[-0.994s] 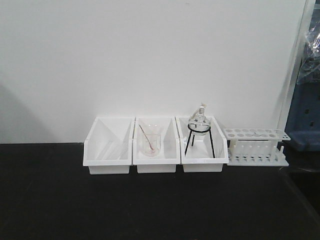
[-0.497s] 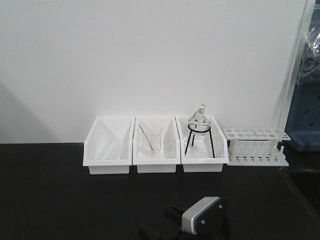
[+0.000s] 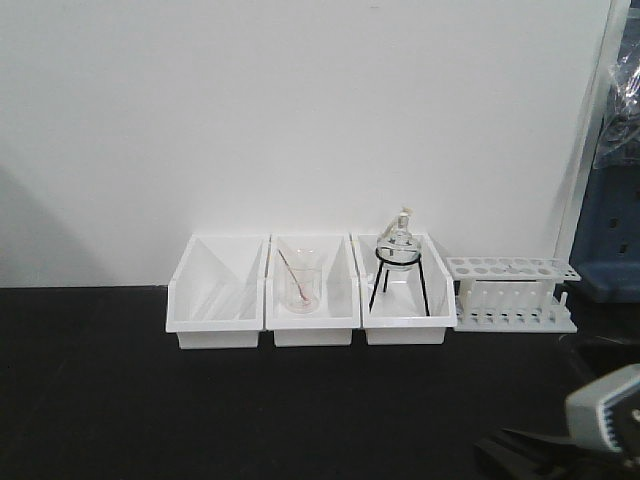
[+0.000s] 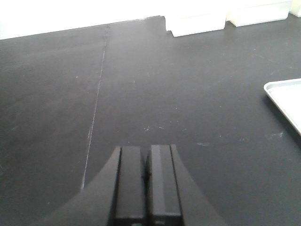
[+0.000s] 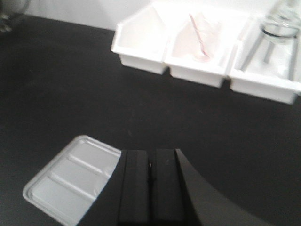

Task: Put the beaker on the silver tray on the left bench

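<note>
Silver tray (image 5: pixel 68 183) nr bench (image 5: pixel 66 94) front edge

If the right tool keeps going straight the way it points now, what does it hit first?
Probably bare bench top; beyond it, the row of white bins, likely the left, empty one. The right tool is shut; the silver tray lies off-line left. Depth unclear.

We see one change in the front view: the right arm (image 3: pixel 605 415). A second ago it wasn't in view at all, just bare black counter (image 3: pixel 200 400) below the bins. Half a second ago its grey wrist housing sat low near the bottom centre, in front of the bin with the flask stand. Now that housing shows at the bottom right corner, partly cut off by the frame edge, below the test-tube rack, and the bottom centre of the counter is uncovered again.
</note>
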Controlling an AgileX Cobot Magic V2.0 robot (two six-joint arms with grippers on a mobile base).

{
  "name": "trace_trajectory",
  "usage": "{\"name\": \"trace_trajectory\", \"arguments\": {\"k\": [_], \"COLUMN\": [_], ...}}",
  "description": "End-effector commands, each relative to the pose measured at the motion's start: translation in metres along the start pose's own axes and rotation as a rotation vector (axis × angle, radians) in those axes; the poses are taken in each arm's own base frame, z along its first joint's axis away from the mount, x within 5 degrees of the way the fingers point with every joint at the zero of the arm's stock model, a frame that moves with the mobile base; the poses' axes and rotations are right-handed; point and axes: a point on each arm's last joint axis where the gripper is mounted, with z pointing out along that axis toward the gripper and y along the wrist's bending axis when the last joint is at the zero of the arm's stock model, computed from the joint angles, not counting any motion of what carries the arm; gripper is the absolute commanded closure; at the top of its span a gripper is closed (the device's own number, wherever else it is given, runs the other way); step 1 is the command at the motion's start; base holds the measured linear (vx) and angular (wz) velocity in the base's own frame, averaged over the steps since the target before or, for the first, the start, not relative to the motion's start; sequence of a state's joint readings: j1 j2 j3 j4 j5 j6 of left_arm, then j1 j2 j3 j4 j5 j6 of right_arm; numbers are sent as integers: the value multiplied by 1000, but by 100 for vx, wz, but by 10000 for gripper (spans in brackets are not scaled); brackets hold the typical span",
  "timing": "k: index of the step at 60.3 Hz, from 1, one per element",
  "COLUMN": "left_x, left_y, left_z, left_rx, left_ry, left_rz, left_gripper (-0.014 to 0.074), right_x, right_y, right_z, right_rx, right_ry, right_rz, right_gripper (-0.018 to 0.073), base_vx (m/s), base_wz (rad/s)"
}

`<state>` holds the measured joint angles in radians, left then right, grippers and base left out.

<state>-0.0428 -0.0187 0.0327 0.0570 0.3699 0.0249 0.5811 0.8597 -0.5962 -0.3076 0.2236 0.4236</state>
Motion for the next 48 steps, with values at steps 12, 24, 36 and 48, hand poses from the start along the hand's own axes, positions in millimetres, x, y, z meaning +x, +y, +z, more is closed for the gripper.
{"name": "trace_trajectory", "arguments": {"k": [12, 24, 36, 48], "left_x": [-1, -1, -1, -1], "left_y": [-1, -1, -1, -1], "left_z": [2, 2, 2, 2], "left_rx": [7, 7, 7, 7], "left_ry": [-63, -63, -63, -63], "left_rz": [-2, -2, -2, -2], "left_gripper": [595, 595, 595, 595], "right_x": [-13, -15, -6, 39], "right_y": [-6, -6, -6, -24], "right_z": [-48, -58, -54, -58], "right_rx": [30, 24, 19, 73], "right_ry": [-96, -139, -160, -288], "right_rz": [16, 17, -40, 138], "right_gripper": [573, 573, 573, 573], "base_vx": [0, 0, 0, 0], "base_wz": [0, 0, 0, 0]}}
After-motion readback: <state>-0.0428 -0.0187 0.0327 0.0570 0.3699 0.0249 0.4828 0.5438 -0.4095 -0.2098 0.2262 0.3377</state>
